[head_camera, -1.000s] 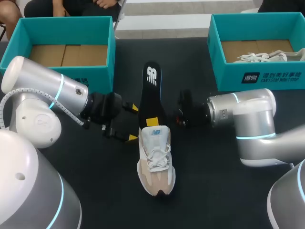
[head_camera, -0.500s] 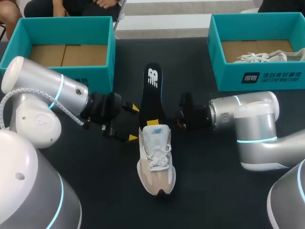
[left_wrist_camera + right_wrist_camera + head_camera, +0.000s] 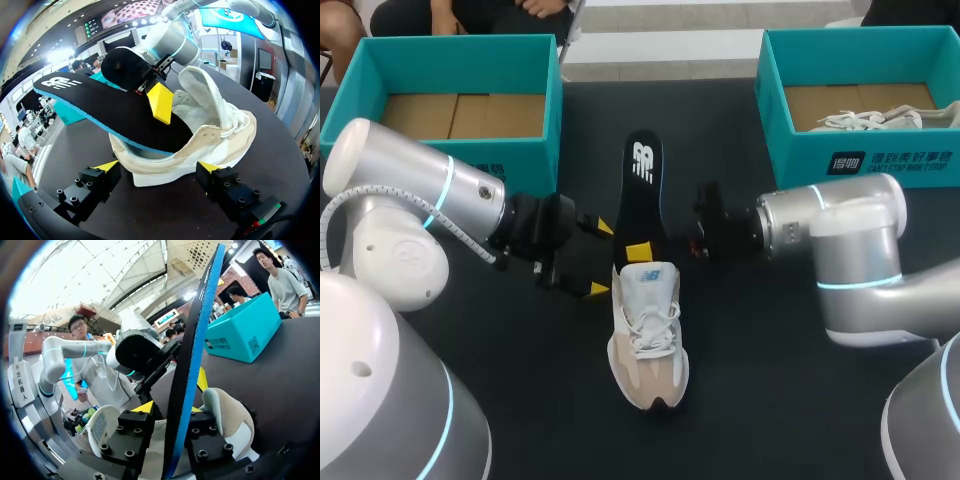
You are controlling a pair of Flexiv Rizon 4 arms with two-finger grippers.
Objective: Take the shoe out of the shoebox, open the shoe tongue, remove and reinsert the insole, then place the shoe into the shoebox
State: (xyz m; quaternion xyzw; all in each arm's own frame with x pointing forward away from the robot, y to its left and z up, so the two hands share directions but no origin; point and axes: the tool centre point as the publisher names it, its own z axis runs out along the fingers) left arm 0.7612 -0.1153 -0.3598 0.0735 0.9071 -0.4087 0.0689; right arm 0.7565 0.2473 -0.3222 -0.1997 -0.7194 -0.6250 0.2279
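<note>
While the shoe (image 3: 646,335) stood on the table (image 3: 770,380) between the left box (image 3: 460,50) and the right box (image 3: 840,165), the right gripper (image 3: 645,248) pinched the insole (image 3: 642,190) (one end in the shoe, the other sticking out behind the heel). The left gripper (image 3: 600,258) was spread wide beside the heel.

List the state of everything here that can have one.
shoe: standing on its sole, out of both boxes
tongue: pulled open
insole: partly out, one end inside the shoe
left pincer: open, beside the shoe's heel
right pincer: shut on the insole
left shoebox: open, cardboard floor showing
right shoebox: open, a pale shoe inside
</note>
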